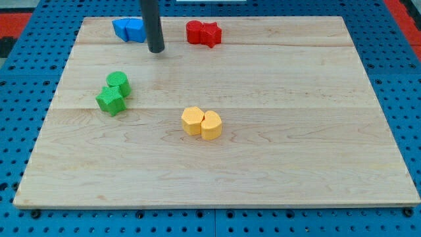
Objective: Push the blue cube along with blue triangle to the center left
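Observation:
Two blue blocks sit side by side at the board's top left: the blue triangle point(121, 28) on the view's left and the blue cube point(136, 29) touching it on the right. The dark rod comes down from the view's top, and my tip point(156, 49) rests on the board just right of and slightly below the blue cube, close to it; contact cannot be told. The rod hides the cube's right edge.
Two red blocks point(203, 33) sit at the top centre, right of the rod. A green cylinder point(119, 82) and a green star point(110, 101) sit at centre left. Two yellow blocks point(202, 122) sit near the middle. The wooden board point(296, 158) lies on a blue pegboard.

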